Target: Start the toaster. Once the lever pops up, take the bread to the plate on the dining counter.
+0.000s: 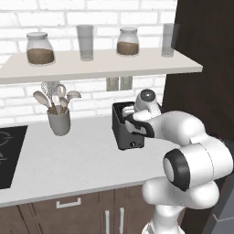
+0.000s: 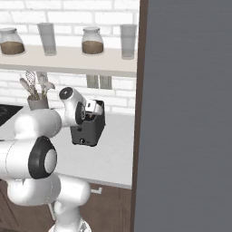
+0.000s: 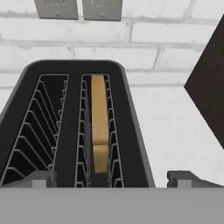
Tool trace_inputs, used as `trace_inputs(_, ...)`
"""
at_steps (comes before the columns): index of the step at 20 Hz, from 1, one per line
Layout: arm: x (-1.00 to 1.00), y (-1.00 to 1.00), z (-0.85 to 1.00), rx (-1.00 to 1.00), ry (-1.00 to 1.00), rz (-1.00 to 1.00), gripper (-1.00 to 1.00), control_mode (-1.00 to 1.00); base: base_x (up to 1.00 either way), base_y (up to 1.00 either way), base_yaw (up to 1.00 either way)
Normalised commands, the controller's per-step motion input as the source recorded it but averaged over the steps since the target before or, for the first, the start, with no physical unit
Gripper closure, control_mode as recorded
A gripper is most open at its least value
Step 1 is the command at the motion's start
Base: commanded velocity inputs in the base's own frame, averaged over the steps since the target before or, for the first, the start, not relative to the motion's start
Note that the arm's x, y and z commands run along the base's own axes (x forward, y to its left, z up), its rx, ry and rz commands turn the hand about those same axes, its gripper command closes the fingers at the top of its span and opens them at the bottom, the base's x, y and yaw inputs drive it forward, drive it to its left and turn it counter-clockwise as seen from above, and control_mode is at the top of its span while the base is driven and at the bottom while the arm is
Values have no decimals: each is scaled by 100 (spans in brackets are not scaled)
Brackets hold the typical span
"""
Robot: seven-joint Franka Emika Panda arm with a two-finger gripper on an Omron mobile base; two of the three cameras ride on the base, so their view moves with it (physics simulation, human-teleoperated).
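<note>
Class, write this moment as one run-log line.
pincer: open, over toaster | bread: upright in right slot in hand view | left slot: empty | holding: nothing

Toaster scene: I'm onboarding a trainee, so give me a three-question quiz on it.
1. True or false: the tan bread slice stands in the left slot of the boxy black toaster.
2. What holds the spoons: (a) the grey utensil cup, (b) a glass jar?
3. Fill in: the gripper hovers ___ above the toaster.

Key: 1 false, the right slot in the hand view; 2 a; 3 open.
</note>
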Motion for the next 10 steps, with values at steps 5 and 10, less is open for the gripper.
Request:
trace_inputs(5,44,0,-24,0,2,0,-100,-100,0,0,0)
trace_inputs(10,27,1,-21,0,0,0,-100,-100,0,0,0)
